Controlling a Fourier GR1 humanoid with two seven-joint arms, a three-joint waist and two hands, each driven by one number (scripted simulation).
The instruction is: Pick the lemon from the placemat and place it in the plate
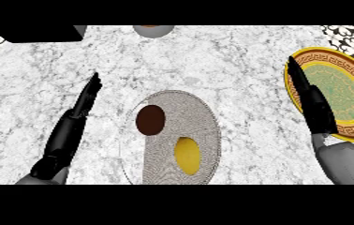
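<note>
Your placemat (200, 121) sits centre, near edge. On it: lemon (187, 155) nearer you, dark round object (150, 120) behind-left. Plate (332, 86) far right. Left hand (69, 125) left of mat; right hand (314, 102) over plate's inner rim.

Bright, even light on the white marbled stone counter (228, 64); no glare; hardly any shadows; shapes stretched tall.

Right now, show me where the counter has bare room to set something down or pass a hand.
The widest bare stretch of counter runs between the placemat and the plate. Another lies between the left hand and the placemat. The placemat is crowded: the lemon and a brown object sit on it. The right hand overlaps the plate.
</note>
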